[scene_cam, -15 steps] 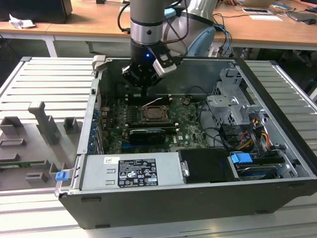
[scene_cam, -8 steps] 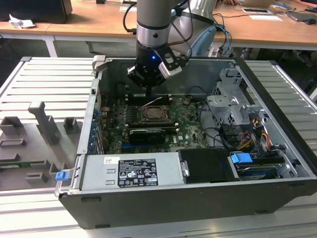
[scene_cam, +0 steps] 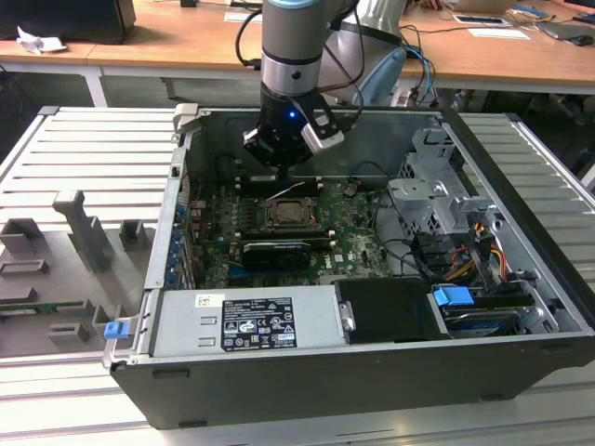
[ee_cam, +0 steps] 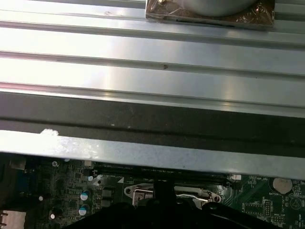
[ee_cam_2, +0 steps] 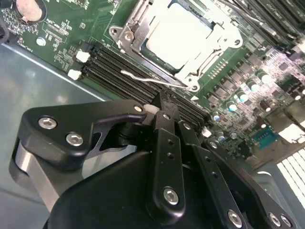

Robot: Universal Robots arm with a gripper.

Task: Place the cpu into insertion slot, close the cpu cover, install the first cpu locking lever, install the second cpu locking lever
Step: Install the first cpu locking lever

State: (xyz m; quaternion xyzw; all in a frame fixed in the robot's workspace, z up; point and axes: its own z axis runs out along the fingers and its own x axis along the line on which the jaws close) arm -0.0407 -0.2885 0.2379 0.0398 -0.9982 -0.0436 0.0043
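In the second wrist view the pale cpu (ee_cam_2: 177, 34) lies in the insertion slot (ee_cam_2: 125, 34) on the green board. The silvery cpu cover (ee_cam_2: 224, 32) lies down around the cpu as a frame. A thin wire locking lever (ee_cam_2: 143, 78) runs along the slot's edge, raised off its catch. My gripper (ee_cam_2: 162, 101) is shut, its tips right at this lever; I cannot tell if they touch it. In the exterior view my gripper (scene_cam: 286, 153) hangs just behind the slot (scene_cam: 296, 216), with the lever (scene_cam: 291, 191) sticking up. In the first wrist view the lever (ee_cam: 190, 194) lies beside my gripper (ee_cam: 162, 190).
The open computer case (scene_cam: 521, 307) lies on a ribbed metal table (scene_cam: 84, 158). A grey power supply box (scene_cam: 246, 321) sits at the front and a drive cage (scene_cam: 437, 200) with cables at the exterior view's right. Black memory slots (ee_cam_2: 114, 59) run beside the socket.
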